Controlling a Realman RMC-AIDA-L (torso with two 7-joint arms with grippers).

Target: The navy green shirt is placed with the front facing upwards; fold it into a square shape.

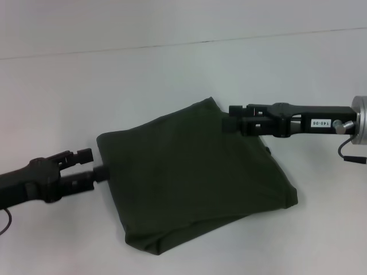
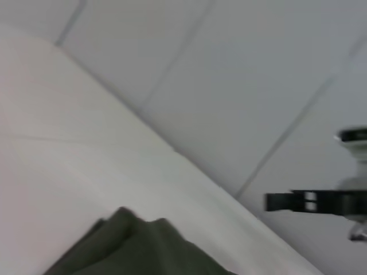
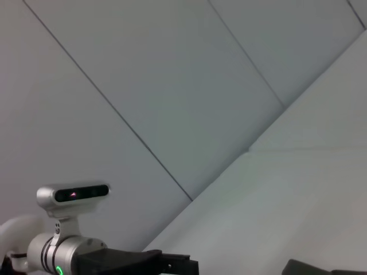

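The navy green shirt (image 1: 192,177) lies folded into a rough square on the white table (image 1: 172,74), plain dark side up, with no lettering showing. At the shirt's left edge my left gripper (image 1: 94,164) stands open, its lower finger just above the cloth. My right gripper (image 1: 229,117) hovers at the shirt's far right corner, its fingers slightly apart and nothing held between them. A corner of the shirt (image 2: 132,246) appears in the left wrist view, with the right gripper (image 2: 284,201) farther off. The right wrist view catches the left arm (image 3: 114,262) and a dark bit of shirt (image 3: 309,268).
The white table stretches bare around the shirt on all sides. Its far edge meets a pale wall (image 1: 183,23). A black cable (image 1: 347,153) hangs under the right wrist.
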